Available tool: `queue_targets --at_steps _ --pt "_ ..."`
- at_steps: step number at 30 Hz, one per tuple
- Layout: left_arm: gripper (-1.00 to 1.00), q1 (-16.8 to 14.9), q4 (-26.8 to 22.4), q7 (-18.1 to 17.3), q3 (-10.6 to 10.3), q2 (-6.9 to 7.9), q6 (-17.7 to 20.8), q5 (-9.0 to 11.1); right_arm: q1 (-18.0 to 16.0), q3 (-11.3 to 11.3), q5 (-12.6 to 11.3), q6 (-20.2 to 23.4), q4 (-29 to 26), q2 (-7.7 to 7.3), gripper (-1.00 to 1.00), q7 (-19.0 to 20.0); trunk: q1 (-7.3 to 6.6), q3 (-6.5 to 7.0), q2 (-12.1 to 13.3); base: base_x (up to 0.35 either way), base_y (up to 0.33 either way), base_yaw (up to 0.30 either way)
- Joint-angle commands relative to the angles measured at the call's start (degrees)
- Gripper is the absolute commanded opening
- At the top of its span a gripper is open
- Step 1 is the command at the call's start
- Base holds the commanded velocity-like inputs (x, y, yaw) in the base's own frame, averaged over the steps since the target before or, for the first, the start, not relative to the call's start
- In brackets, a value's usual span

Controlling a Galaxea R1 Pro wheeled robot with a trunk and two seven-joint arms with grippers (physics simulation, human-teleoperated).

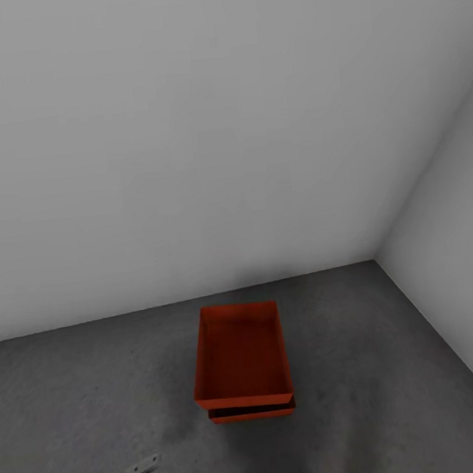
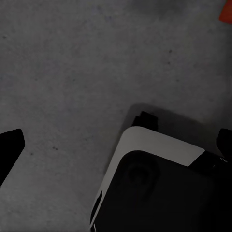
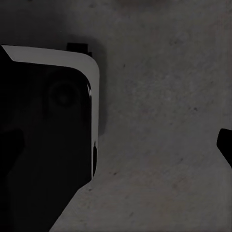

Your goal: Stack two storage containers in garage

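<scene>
Two storage containers (image 1: 241,359) stacked, well apart from left gripper (image 2: 116,140) (fingers spread); right's unclear.

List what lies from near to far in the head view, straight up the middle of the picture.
Bare concrete floor → lower storage container with the upper storage container stacked on it → strip of floor → pale grey wall.

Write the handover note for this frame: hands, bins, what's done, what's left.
Left hand and right hand: each wrist view shows dark fingertips wide apart over bare concrete, holding nothing.
Bins: upper orange-red rectangular bin sits on the lower orange-red bin, on the dark grey concrete floor near the pale grey wall corner.
Done: the stack looks complete.
Left: probably nothing; just check the upper bin sits square.
</scene>
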Motion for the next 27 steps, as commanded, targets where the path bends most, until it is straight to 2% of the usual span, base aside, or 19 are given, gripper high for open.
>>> queue_targets --at_steps 1,12,27 --pt "1.0 -0.03 0.0 0.15 -0.49 -0.02 0.11 0.46 -0.07 0.49 -0.59 -0.37 0.19 0.03 1.0 -0.03 0.03 -0.08 -0.09 0.0 0.0 0.0" --pt "1.0 -0.03 0.0 0.22 -0.45 0.0 0.29 0.51 -0.06 0.49 -0.58 -0.31 0.19 0.11 1.0 0.02 0.03 -0.08 -0.09 -0.031 0.0 0.0" --pt "1.0 -0.03 0.07 0.15 -0.48 -0.09 0.39 0.55 -0.09 0.48 -0.61 -0.3 0.19 1.08 1.0 -0.13 0.03 -0.08 -0.09 -0.315 0.0 0.0"
